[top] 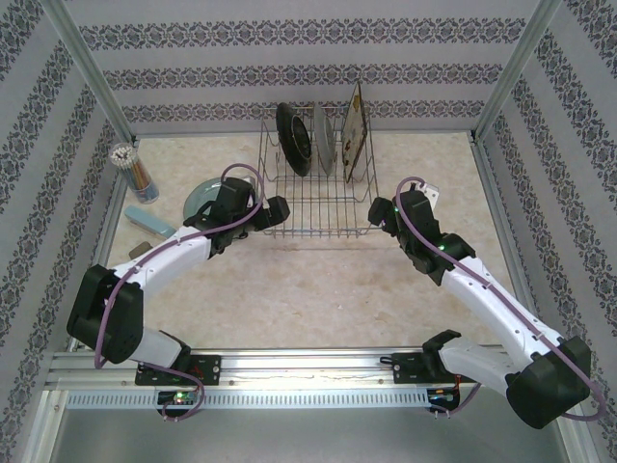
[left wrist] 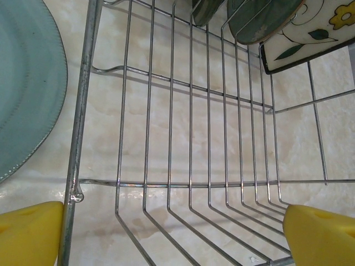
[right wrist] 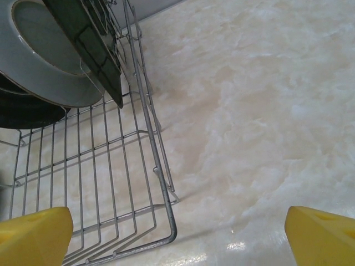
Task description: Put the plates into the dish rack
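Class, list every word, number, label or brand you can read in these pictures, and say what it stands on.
No text can be read anywhere.
The square plate carries only flowers and leaves, the wallpaper only a repeating pattern.
Any print on the cup of pencils is too small to tell.

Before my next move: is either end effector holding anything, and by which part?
Nothing is held. The left end effector and right end effector are both open and empty; the light-blue plate lies beside the dish rack.
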